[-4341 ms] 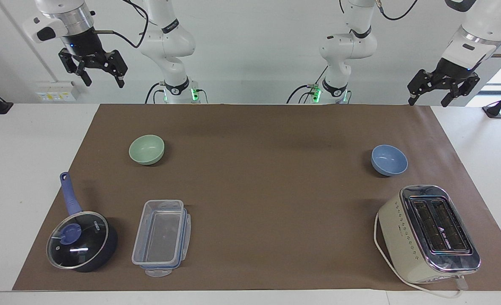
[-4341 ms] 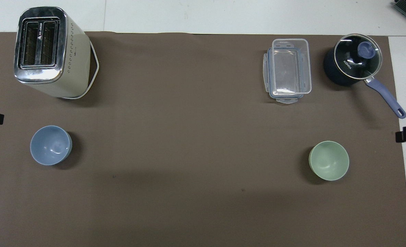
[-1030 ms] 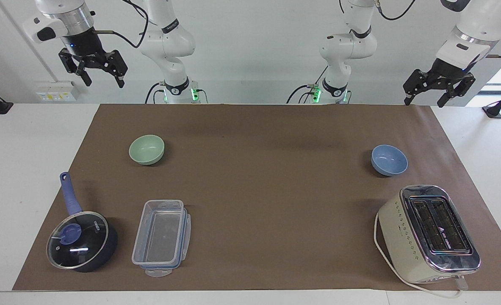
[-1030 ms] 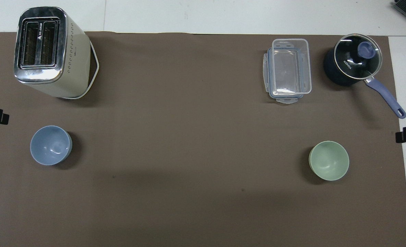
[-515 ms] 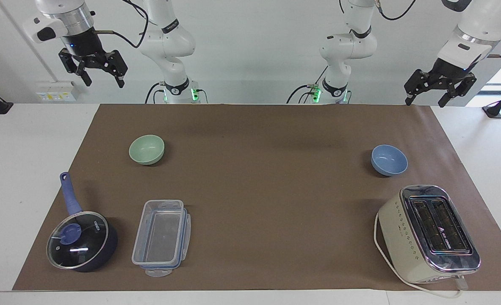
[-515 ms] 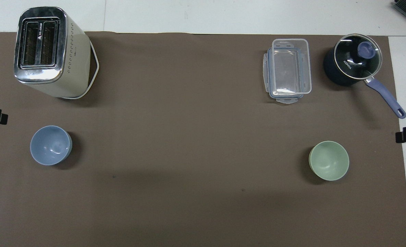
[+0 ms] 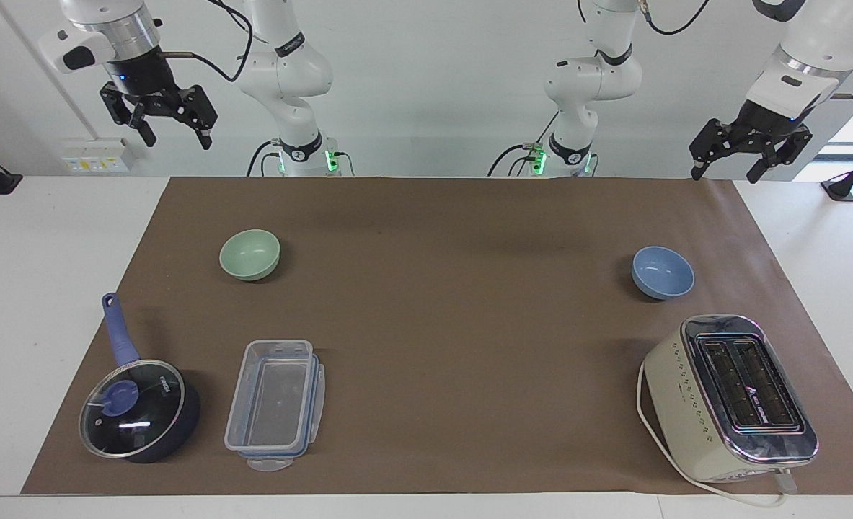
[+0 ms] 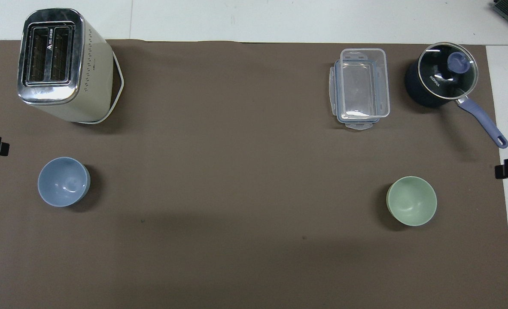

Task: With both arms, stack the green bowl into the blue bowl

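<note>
- The green bowl (image 7: 249, 254) sits upright and empty on the brown mat (image 7: 440, 303) toward the right arm's end of the table; the blue bowl (image 7: 663, 272) sits the same way toward the left arm's end, well apart from it; neither is touched
- The right gripper (image 7: 158, 117) hangs high above the table's edge at its own end, fingers spread apart and holding nothing; the left gripper (image 7: 747, 148) hangs likewise above the mat's corner at its end, fingers apart and empty; in the overhead view only a dark tip of each shows at the frame's sides, so the spread is read from the facing view, and there it looks plain enough
- The step in hand seems to be the very start: both arms raised, no bowl lifted, nothing stacked
- The next move likely calls for the right gripper to come down over the green bowl and pinch its rim; the left gripper could steady the blue bowl or bring it toward the middle
- The saucepan (image 7: 140, 409) and clear plastic container (image 7: 276, 405) lie farther from the robots than the green bowl; the toaster (image 7: 730, 398) lies farther out than the blue bowl, fairly near it, so a low reach there needs care
</note>
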Robot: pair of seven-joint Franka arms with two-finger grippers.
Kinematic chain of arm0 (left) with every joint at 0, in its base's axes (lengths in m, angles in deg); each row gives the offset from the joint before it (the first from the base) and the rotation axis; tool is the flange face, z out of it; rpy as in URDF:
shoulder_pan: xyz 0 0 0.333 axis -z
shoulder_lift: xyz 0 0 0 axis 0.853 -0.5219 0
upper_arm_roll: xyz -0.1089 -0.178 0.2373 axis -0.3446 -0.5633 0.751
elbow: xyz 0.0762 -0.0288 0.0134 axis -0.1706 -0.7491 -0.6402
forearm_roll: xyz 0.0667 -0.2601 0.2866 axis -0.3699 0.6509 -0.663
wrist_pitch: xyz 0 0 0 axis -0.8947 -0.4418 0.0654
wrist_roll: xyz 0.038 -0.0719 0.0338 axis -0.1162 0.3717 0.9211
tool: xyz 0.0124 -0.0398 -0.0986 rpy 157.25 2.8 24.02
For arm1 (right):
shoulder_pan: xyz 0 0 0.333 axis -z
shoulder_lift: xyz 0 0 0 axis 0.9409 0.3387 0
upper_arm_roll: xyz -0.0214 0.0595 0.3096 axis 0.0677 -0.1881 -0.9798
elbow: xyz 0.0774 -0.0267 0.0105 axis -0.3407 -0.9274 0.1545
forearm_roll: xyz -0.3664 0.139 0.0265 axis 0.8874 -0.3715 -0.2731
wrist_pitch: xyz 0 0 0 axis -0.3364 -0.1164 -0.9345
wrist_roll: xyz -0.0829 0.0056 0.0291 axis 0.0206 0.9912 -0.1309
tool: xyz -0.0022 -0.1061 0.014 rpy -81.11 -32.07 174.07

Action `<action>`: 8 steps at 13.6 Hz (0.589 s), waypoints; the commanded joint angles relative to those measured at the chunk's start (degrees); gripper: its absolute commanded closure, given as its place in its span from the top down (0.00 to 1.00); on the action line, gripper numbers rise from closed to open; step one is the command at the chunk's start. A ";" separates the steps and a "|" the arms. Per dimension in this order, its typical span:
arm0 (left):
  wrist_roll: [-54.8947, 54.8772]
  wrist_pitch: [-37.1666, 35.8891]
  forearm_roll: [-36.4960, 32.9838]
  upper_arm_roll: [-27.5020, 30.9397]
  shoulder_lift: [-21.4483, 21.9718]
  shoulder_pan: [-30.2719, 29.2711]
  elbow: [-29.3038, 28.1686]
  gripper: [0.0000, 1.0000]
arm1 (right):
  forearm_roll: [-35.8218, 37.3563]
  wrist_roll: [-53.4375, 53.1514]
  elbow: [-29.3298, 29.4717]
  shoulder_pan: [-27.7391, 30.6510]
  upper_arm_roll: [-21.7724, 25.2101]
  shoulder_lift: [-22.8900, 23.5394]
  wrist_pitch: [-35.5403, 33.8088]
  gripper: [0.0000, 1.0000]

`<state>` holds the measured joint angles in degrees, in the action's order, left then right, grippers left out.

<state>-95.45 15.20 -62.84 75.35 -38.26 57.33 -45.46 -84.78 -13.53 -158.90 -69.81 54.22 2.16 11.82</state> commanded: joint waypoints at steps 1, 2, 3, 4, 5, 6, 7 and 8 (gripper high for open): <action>-0.62 1.18 -0.42 -0.16 1.24 -0.54 -1.59 1.00 | -0.20 -0.13 -1.54 0.40 -0.01 -1.44 0.16 1.00; -0.62 1.18 -0.07 -0.08 1.41 -0.54 -1.59 1.00 | -0.20 -0.13 -1.54 0.40 -0.01 -1.44 0.16 1.00; -0.71 1.18 0.28 0.01 1.41 -0.54 -1.59 1.00 | -0.20 -0.13 -1.54 0.40 -0.01 -1.44 0.16 1.00; -0.71 1.18 0.37 0.10 1.41 -0.54 -1.67 1.00 | -0.12 -0.13 -1.54 0.40 -0.01 -1.44 0.16 1.00; -0.71 1.18 0.37 0.10 1.41 -0.54 -1.67 1.00 | -0.12 -0.13 -1.54 0.40 -0.01 -1.44 0.16 1.00; -0.71 1.18 0.37 0.10 1.41 -0.54 -1.67 1.00 | -0.20 -0.13 -1.54 0.40 -0.01 -1.44 0.25 1.00; -0.71 1.18 0.37 0.10 1.41 -0.54 -1.67 1.00 | -0.12 -0.13 -1.54 0.40 -0.01 -1.44 0.16 1.00; -0.71 1.18 0.37 0.10 1.41 -0.54 -1.76 1.00 | -0.12 -0.13 -1.54 0.40 -0.01 -1.44 0.16 1.00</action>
<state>-95.45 15.23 -62.77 75.53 -38.26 57.32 -45.46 -84.78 -13.53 -158.90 -69.81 54.22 2.16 11.82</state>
